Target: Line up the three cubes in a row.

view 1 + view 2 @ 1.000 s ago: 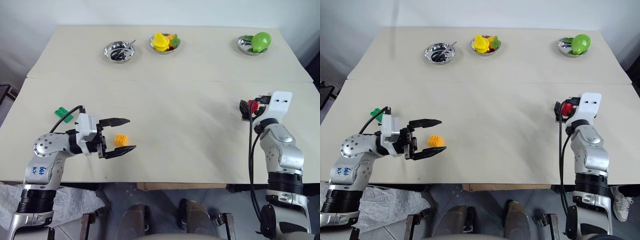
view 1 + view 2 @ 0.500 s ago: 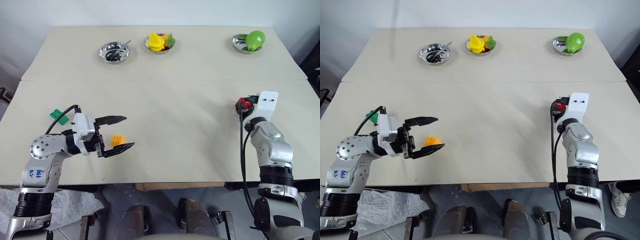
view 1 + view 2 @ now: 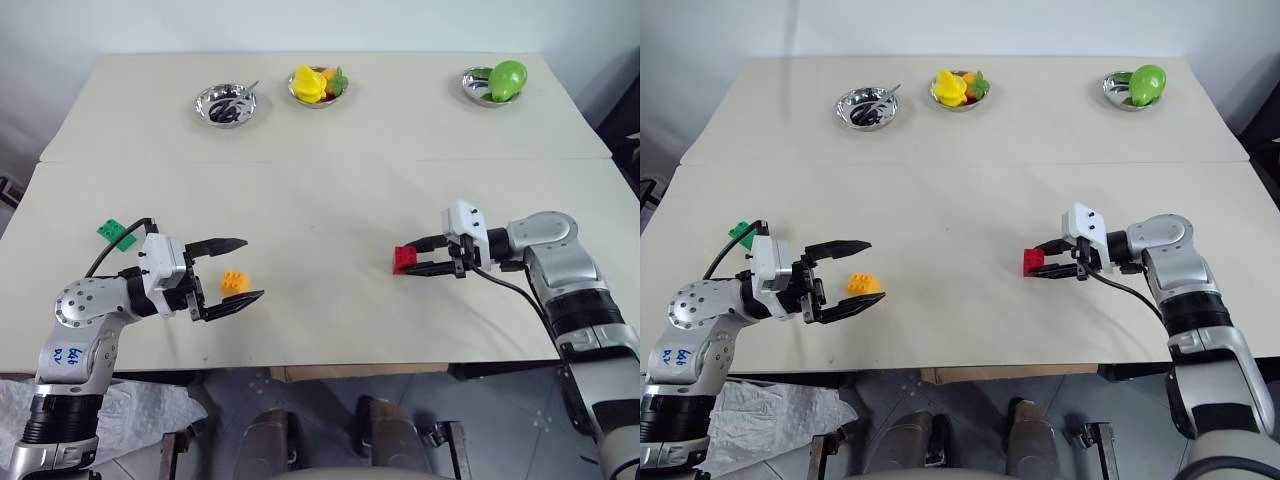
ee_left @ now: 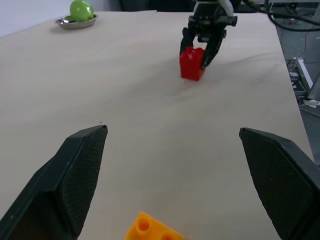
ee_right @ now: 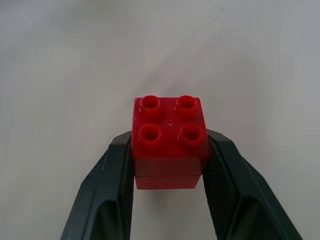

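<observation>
Right tool (image 3: 418,258) swung from right edge to frame centre, clamping red cube (image 3: 405,259); left tool (image 3: 243,270) wide open, empty, straddling yellow-orange cube (image 3: 235,282).

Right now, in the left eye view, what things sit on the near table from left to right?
Green cube → left gripper, open → yellow-orange cube, between the open fingers → red cube → right gripper, shut on the red cube.

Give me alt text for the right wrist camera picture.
The right gripper clamps a red cube between its two black fingers, the cube's four studs showing on top. Behind it lies the plain beige table.
</observation>
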Controlling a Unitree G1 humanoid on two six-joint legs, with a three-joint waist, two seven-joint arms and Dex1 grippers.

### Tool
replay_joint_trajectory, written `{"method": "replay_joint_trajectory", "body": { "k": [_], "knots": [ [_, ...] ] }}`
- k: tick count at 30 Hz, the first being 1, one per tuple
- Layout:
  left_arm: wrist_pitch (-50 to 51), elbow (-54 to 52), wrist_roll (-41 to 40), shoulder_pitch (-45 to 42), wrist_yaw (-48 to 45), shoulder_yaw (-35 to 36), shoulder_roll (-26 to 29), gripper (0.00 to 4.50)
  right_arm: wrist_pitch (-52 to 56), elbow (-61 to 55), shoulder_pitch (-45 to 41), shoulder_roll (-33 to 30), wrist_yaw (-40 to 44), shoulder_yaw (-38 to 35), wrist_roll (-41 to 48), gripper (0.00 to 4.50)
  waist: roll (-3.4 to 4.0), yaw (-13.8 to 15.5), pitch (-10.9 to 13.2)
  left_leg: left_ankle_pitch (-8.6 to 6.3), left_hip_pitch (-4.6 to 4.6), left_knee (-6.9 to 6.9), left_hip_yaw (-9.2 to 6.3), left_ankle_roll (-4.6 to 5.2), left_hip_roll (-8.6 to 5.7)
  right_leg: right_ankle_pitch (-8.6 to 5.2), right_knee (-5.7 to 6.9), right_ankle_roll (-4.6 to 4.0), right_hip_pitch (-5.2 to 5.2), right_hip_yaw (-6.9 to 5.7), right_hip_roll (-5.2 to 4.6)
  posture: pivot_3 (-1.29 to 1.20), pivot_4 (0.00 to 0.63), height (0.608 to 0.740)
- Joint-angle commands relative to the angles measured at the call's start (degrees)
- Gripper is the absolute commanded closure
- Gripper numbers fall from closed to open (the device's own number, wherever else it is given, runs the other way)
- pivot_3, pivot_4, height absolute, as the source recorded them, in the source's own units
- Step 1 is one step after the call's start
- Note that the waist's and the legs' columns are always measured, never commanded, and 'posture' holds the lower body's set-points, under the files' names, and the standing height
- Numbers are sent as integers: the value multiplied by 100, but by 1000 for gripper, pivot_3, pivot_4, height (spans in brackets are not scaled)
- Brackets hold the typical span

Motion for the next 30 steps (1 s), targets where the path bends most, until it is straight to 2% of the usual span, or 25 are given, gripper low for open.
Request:
{"method": "replay_joint_trajectory", "body": {
  "k": [1,6,9,13,15,19,25,30],
  "knots": [
    [-55,-274,-67,69,144,196,-12,0,-637,983,-444,269,403,-140,-95,3021,0,-4,0,0,3,1,-1,0,2,0,1,0,3,-1,1,0,150,740],
    [14,-308,-145,103,260,321,2,0,-776,1578,-760,403,457,-123,-96,3021,0,-3,0,1,7,5,0,-2,26,0,5,-1,8,1,1,0,150,740],
    [39,-312,-162,179,277,387,20,0,-1155,1727,-846,419,457,-243,-78,2019,0,2,0,1,8,6,0,-2,27,0,6,-1,8,1,1,0,150,740],
    [30,-258,-227,384,563,832,-39,0,-865,1543,-883,237,457,-242,234,705,1,0,0,0,7,6,0,-3,27,0,5,-1,7,1,1,0,150,740],
    [30,-239,-275,674,791,1245,-76,0,-567,1053,-784,90,457,-289,661,49,5,0,2,0,7,6,-1,-3,30,0,5,-1,6,1,1,0,150,740],
    [-232,-37,-261,1449,1307,2226,-385,0,184,-445,-300,-13,456,-595,1538,18,6,-2,3,-5,8,5,0,-10,40,-1,3,-3,6,2,7,0,150,740],
    [-606,448,-340,2139,2510,3504,-1224,0,1009,-2300,772,268,-179,-1001,2012,18,-1,40,-1,-15,11,7,3,-24,53,0,3,-11,6,-1,18,0,150,740],
    [-727,755,-315,2495,2740,3766,-1488,0,1248,-3112,1453,385,-426,-1085,2033,18,-10,155,-6,-29,11,15,5,-15,49,3,5,-15,5,1,10,0,150,740]
  ]
}}
